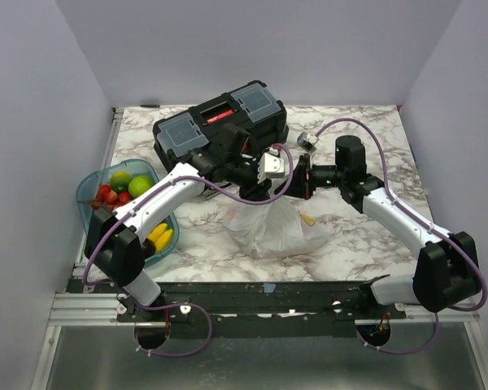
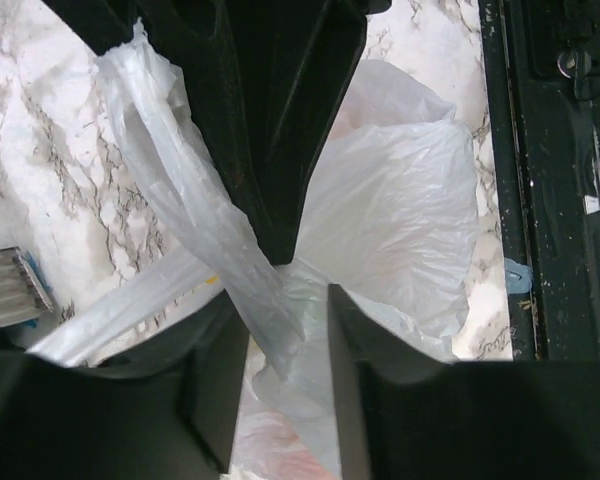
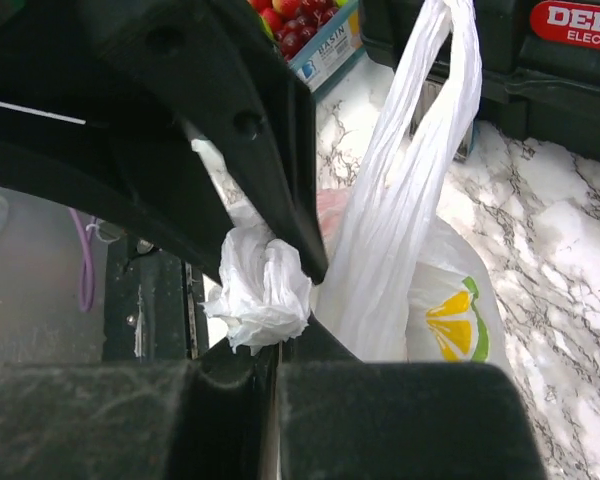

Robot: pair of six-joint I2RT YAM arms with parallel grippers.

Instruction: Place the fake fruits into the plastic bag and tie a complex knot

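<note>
**Knot begun, we judge; fruits only partly bagged**
The plastic bag (image 1: 272,229) sits mid-table with a lemon slice (image 3: 455,325) printed on it. Our right gripper (image 3: 280,320) is clamped on a wad of its neck, and the left gripper (image 2: 288,320) is parted around a twisted strand. Fake fruits (image 1: 130,188) lie in the teal tray (image 1: 85,193).

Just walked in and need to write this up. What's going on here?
Both arms meet over the plastic bag in the middle of the table. The right gripper is shut on a bunched wad of the bag's top; the left gripper has its jaws apart with a twisted strand of bag running between them. It looks like knot tying. A yellow shape is printed on the bag, while several fake fruits lie in the teal tray at the left.
</note>
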